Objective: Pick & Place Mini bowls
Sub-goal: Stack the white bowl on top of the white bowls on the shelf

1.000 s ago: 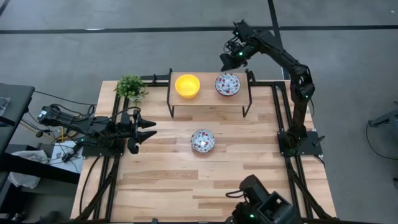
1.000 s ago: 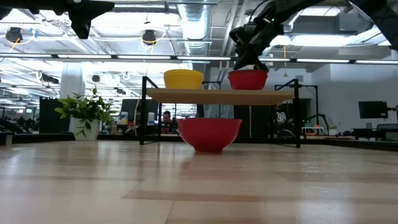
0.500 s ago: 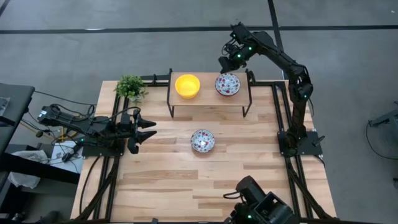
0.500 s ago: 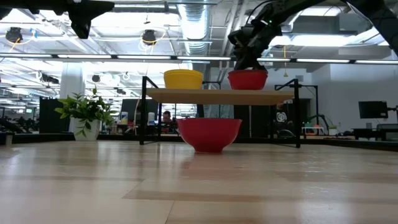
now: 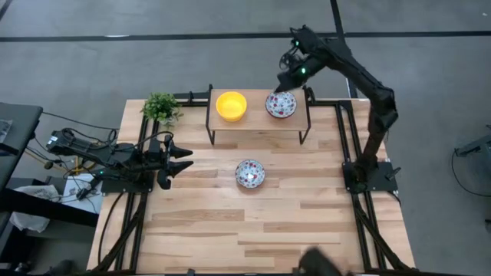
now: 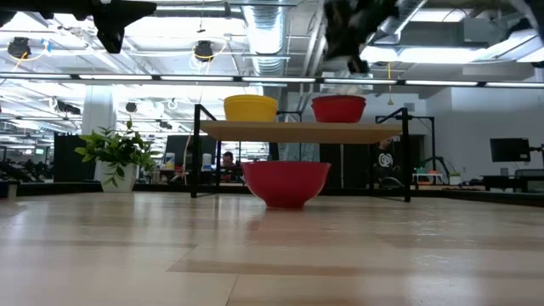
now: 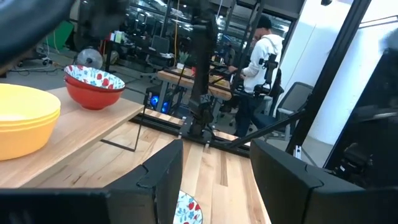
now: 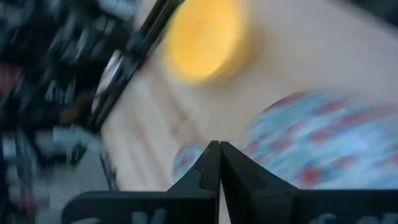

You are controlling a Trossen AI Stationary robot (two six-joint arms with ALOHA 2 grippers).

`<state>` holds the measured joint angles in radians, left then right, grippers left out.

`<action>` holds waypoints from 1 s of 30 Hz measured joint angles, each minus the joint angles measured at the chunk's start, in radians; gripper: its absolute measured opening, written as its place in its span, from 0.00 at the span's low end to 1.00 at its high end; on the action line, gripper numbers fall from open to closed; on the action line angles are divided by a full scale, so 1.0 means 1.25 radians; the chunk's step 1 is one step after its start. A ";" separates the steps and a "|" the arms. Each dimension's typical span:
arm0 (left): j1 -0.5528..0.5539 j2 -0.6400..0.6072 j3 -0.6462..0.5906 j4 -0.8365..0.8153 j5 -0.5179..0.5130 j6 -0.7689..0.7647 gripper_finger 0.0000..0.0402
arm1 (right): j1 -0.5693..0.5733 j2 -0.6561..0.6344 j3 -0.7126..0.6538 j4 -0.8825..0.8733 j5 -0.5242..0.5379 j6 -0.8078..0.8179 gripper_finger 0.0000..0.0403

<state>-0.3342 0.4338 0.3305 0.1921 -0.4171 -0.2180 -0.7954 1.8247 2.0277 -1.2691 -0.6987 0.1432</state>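
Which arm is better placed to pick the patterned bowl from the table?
Left, probably. The left gripper, jaws open, sits well above the table beside the floral-patterned white mini bowl; the right gripper, jaws shut, hangs by the raised wooden shelf.

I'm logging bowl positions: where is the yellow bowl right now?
In the high view the yellow bowl sits on the left part of the raised shelf, beside a floral bowl on its right, with the small plant off to its left.

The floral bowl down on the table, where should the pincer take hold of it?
Take the floral bowl by its rim, coming straight down from above: it sits upright and open, apart from the shelf, and its red outer wall curves inward, so pinch one finger inside, one outside.
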 joint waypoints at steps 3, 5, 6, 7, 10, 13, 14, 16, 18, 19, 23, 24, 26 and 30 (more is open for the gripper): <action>0.000 0.000 0.000 0.000 0.000 0.000 0.46 | 0.111 -0.060 0.000 -0.066 0.032 -0.016 0.00; 0.000 0.000 0.000 0.000 0.000 0.001 0.46 | 0.204 -0.088 0.000 -0.111 0.069 -0.016 0.00; 0.000 0.000 0.000 0.000 0.000 0.000 0.46 | 0.254 -0.098 0.000 -0.125 0.094 -0.008 0.00; 0.000 0.000 0.000 0.000 0.000 0.001 0.46 | 0.303 -0.103 0.000 -0.138 0.128 0.011 0.00; 0.000 0.000 0.000 0.000 0.000 0.001 0.46 | 0.437 -0.102 0.000 -0.161 0.255 0.123 0.00; 0.000 0.000 0.000 0.000 0.001 -0.001 0.46 | 0.536 -0.092 0.000 -0.164 0.320 0.255 0.00; 0.000 0.000 0.000 0.000 0.003 -0.003 0.46 | 0.564 -0.081 0.000 -0.161 0.334 0.298 0.00; 0.000 0.000 0.000 0.000 0.021 -0.004 0.46 | 0.608 -0.064 0.000 -0.154 0.361 0.373 0.00; 0.000 0.001 0.000 -0.001 0.054 -0.006 0.46 | 0.637 -0.036 0.000 -0.153 0.394 0.434 0.00; 0.000 0.000 0.000 -0.001 0.072 -0.005 0.46 | 0.649 -0.028 0.000 -0.151 0.409 0.458 0.00; 0.000 0.000 0.000 -0.014 0.129 -0.004 0.46 | 0.684 0.011 -0.009 -0.150 0.434 0.531 0.00; -0.001 0.001 0.000 -0.020 0.140 -0.004 0.46 | 0.692 0.020 -0.024 -0.150 0.436 0.545 0.00; -0.001 0.002 0.000 -0.036 0.156 -0.003 0.46 | 0.704 0.037 -0.053 -0.116 0.434 0.572 0.00; 0.000 -0.006 -0.001 -0.051 0.169 0.010 0.46 | 0.720 0.035 -0.156 -0.053 0.433 0.624 0.00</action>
<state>-0.3349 0.4267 0.3298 0.1286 -0.2057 -0.2052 0.1051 1.8679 1.8327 -1.3353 -0.1577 0.9238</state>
